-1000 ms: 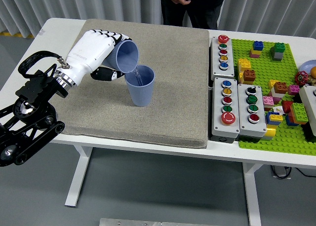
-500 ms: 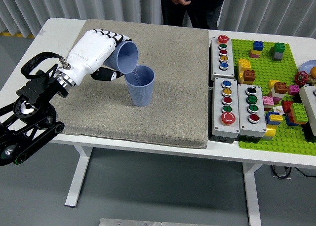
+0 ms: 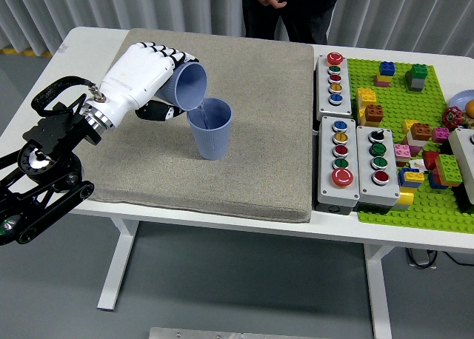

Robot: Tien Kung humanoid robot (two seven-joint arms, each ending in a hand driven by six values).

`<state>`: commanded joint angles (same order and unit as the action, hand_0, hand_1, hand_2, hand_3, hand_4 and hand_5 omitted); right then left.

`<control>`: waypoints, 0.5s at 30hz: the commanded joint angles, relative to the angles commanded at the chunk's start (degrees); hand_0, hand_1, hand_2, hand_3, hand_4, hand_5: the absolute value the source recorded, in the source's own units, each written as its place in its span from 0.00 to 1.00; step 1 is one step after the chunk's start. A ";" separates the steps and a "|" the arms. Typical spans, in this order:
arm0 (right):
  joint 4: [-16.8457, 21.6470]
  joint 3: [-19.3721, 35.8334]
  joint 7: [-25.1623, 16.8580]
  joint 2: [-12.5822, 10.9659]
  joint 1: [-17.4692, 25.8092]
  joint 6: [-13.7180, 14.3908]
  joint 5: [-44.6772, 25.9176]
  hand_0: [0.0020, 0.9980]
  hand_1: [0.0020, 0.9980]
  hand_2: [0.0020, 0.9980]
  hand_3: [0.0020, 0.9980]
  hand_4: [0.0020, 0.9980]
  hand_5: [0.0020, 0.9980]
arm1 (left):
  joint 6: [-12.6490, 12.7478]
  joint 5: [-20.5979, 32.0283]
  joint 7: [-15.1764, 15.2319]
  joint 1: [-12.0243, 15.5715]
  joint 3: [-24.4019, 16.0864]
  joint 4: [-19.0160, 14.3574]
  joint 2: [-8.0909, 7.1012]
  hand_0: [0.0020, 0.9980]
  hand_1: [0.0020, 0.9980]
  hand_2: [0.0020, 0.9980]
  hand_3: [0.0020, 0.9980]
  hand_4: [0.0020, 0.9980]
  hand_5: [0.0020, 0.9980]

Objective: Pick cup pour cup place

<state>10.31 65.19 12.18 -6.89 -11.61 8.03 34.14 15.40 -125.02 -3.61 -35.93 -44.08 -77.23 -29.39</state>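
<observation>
My left hand [image 3: 152, 76], white with black finger joints, is shut on a blue cup [image 3: 189, 85]. It holds the cup tipped on its side, mouth facing right and down, over a second blue ribbed cup [image 3: 211, 129]. That second cup stands upright on the grey mat [image 3: 222, 176], with the tipped cup's rim just above its left rim. A thin stream runs from the held cup into the standing one. My right arm is out of view.
Three grey button boxes [image 3: 335, 78] [image 3: 340, 163] [image 3: 379, 163] lie right of the mat. A green baseplate [image 3: 385, 198] with many coloured bricks fills the right side. A person in dark clothes [image 3: 289, 6] stands at the far edge, hands near the waist.
The held cup stays tipped over the standing cup; my left forearm has shifted very slightly. Nothing else has moved.
</observation>
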 joint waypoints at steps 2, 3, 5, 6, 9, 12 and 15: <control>0.00 -0.01 0.00 0.01 0.04 0.01 -0.02 0.72 0.69 0.74 0.70 0.33 0.30 | 0.04 0.00 -0.04 -0.34 0.43 0.12 -0.09 0.56 0.53 0.55 0.58 0.68 0.11; 0.00 0.04 0.02 0.02 0.08 0.00 0.04 0.72 0.69 0.74 0.70 0.33 0.30 | 0.05 -0.09 -0.11 -0.57 0.74 0.16 -0.17 0.56 0.53 0.55 0.58 0.68 0.11; 0.00 0.02 0.02 0.03 0.18 0.01 0.02 0.72 0.69 0.74 0.70 0.33 0.30 | 0.02 -0.16 -0.16 -0.98 1.31 0.11 -0.40 0.56 0.53 0.55 0.58 0.68 0.11; 0.00 0.00 0.02 0.03 0.21 0.02 -0.01 0.72 0.69 0.74 0.70 0.33 0.30 | -0.01 -0.20 -0.19 -1.09 1.47 0.08 -0.47 0.56 0.53 0.55 0.58 0.68 0.11; 0.00 -0.02 0.01 0.07 0.33 0.05 -0.06 0.72 0.69 0.74 0.70 0.33 0.30 | -0.11 -0.05 -0.32 -1.85 2.54 -0.23 -0.96 0.56 0.53 0.55 0.58 0.68 0.11; 0.00 0.03 0.02 0.06 0.39 0.02 0.05 0.72 0.69 0.74 0.70 0.33 0.30 | -0.22 -0.07 -0.41 -2.65 3.65 -0.47 -1.38 0.56 0.52 0.55 0.58 0.68 0.12; 0.00 0.05 0.04 0.03 0.45 -0.01 0.16 0.72 0.69 0.74 0.70 0.33 0.30 | -0.12 -0.53 -0.59 -3.45 4.51 -0.72 -1.77 0.56 0.52 0.55 0.58 0.68 0.12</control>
<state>10.31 65.25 12.23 -6.86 -11.16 8.01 34.30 15.29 -125.55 -4.20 -39.37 -39.57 -77.96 -31.16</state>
